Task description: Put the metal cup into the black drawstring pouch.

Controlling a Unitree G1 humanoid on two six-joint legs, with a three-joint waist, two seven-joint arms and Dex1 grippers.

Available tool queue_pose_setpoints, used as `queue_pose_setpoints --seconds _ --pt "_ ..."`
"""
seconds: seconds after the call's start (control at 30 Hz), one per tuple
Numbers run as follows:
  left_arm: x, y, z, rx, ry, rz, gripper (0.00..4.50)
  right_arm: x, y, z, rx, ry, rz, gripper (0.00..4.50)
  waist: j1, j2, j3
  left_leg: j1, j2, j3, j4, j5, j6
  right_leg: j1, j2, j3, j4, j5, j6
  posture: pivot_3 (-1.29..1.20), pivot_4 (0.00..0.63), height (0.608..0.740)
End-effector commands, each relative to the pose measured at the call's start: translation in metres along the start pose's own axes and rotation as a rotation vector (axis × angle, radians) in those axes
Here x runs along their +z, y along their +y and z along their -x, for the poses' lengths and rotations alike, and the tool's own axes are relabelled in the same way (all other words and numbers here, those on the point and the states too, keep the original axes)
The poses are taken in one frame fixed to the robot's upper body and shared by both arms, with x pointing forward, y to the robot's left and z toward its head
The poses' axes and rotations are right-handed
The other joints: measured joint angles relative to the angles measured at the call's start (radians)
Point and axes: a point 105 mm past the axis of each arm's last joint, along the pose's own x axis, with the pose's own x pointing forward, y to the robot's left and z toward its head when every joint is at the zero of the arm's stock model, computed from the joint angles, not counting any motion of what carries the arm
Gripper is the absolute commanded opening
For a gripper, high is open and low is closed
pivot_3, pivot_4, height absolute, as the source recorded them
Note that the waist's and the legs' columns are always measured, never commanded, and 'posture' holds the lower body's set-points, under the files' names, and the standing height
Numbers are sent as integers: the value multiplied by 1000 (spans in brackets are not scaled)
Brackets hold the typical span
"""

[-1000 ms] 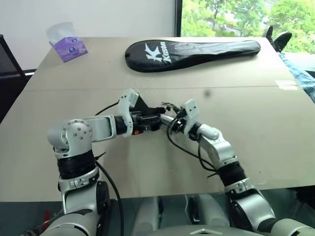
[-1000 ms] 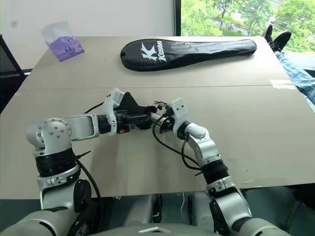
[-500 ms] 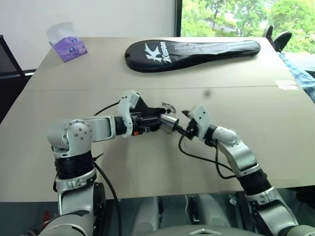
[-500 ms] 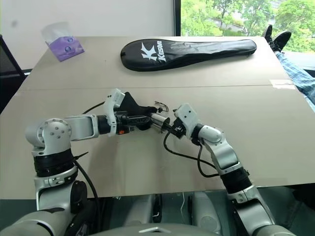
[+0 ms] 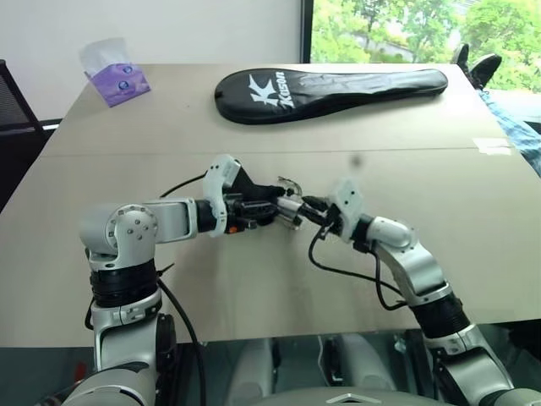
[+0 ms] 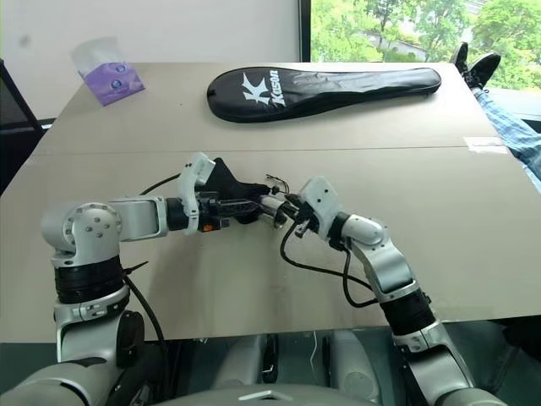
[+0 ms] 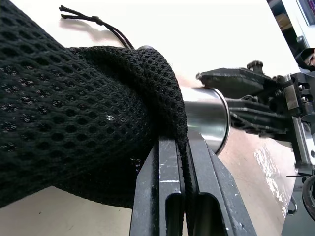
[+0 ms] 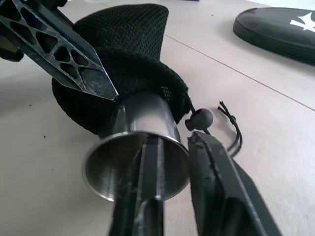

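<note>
The black drawstring pouch hangs just above the table, its mesh mouth pinched by my shut left gripper. In the left wrist view the fingers clamp the pouch rim and cord. The metal cup lies on its side, base end inside the pouch mouth, open end sticking out toward my right gripper. In the right wrist view the cup faces me, with one finger of the right gripper inside its rim and the other outside, still open around the wall. A cord stopper hangs beside it.
A long black racket cover with white lettering lies at the back of the table. A purple tissue pack sits at the back left. A person's shoes and leg show past the right rear corner.
My right gripper let go of the cup and drew back to the right, leaving it in the pouch mouth. It has since come to the cup's rim, still open. The left gripper held still.
</note>
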Motion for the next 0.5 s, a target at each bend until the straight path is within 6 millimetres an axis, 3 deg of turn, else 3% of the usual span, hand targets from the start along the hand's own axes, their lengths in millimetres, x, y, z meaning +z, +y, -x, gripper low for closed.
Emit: queue_pose_setpoints --seconds 0.03,0.5 --pt "8 -7 5 -23 -31 -35 0 18 4 -3 36 -68 43 18 0 0 0 0 0 0 0 0 0 0 0 0 0 0 0 0 150 740" --pt "12 -27 7 -94 -46 -85 0 25 5 -26 9 -104 -15 18 0 0 0 0 0 0 0 0 0 0 0 0 0 0 0 0 150 740"
